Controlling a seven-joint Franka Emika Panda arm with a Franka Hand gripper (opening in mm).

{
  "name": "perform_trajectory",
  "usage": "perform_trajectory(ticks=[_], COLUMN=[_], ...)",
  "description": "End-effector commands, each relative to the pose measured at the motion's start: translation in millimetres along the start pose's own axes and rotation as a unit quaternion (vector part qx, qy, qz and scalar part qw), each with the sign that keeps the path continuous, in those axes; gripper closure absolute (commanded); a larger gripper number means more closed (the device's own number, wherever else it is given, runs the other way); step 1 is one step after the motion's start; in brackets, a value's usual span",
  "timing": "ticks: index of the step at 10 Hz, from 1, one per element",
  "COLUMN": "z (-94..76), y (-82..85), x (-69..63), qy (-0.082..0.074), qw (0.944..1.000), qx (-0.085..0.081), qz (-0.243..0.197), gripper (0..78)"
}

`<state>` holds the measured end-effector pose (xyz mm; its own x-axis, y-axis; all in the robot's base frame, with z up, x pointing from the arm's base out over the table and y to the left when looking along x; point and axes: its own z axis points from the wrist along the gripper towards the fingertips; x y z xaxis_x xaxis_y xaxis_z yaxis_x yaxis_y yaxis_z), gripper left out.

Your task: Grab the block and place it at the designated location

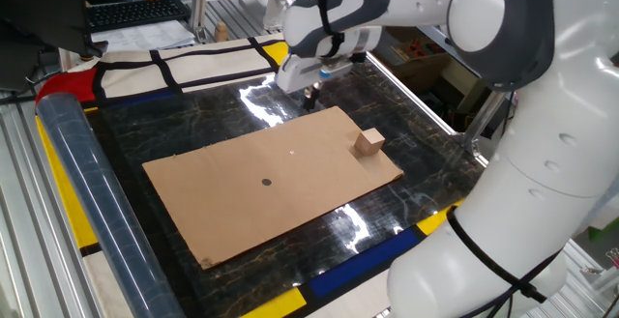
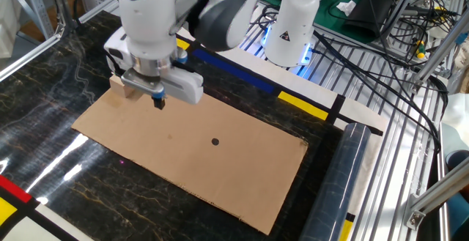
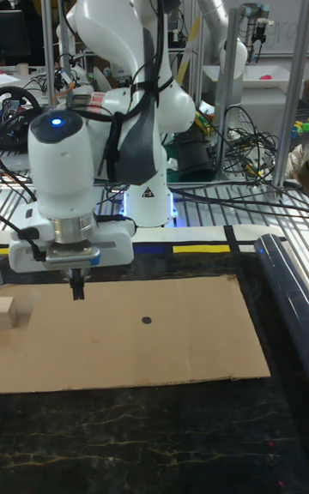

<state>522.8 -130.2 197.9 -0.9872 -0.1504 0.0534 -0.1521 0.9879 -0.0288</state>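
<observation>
The block point(image 1: 368, 143) is a small tan cube resting near the right edge of the brown cardboard sheet point(image 1: 222, 202). In the tall fixed view the block point(image 3: 7, 312) sits at the far left edge of the picture. The designated location point(image 1: 267, 182) is a tiny black dot in the middle of the sheet, and the dot point(image 2: 215, 141) point(image 3: 146, 320) lies uncovered. My gripper point(image 1: 311, 96) hovers over the sheet's far edge, left of and beyond the block, fingers pressed together with nothing held. Its tips point(image 2: 158, 103) point(image 3: 78, 288) point straight down.
A tiny white speck point(image 1: 292, 150) marks the cardboard between dot and block. A clear rolled cylinder point(image 1: 87, 192) point(image 2: 341, 171) lies along one side of the dark marble tabletop point(image 1: 193, 125). Yellow and blue tape borders the table. A second robot base point(image 2: 289, 28) and cables stand behind.
</observation>
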Motion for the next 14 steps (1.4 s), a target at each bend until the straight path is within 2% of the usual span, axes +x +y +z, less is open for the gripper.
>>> perform_trajectory(ticks=[1,2,4,9,14], z=[13.8,25.2,29.2,30.2,30.0], y=[-10.5,-13.8,-15.1,-21.6,-22.8], x=[10.2,14.9,16.9,23.9,25.1], qy=[-0.002,-0.005,0.000,-0.001,-0.005], qw=[1.0000,1.0000,1.0000,1.0000,1.0000], qx=[0.000,0.000,-0.004,-0.003,0.000], qz=[0.000,0.004,0.004,0.005,0.006], gripper=[77.6,77.6,77.6,77.6,77.6])
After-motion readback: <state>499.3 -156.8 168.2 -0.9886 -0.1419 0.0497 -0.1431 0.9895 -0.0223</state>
